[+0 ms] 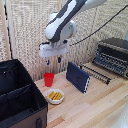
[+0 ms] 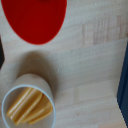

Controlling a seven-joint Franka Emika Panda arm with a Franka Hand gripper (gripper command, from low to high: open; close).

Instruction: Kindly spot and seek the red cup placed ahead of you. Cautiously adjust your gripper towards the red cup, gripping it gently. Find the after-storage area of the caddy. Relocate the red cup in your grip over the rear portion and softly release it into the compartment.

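Nearest, the caddy (image 1: 20,97) sits beside the white bowl (image 1: 55,95) and red cup (image 1: 48,79) on the surface (image 1: 95,107); pincer (image 1: 53,60) hangs above, spread apart, empty.

Red cup (image 1: 48,79), black caddy (image 1: 20,95)

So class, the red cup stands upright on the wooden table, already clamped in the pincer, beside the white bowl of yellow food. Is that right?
Not quite: the pincer is not clamped on the red cup; it hangs above it, apart, holding nothing, as the exterior view shows. The rest holds: the cup is upright on the wooden table beside the white bowl.
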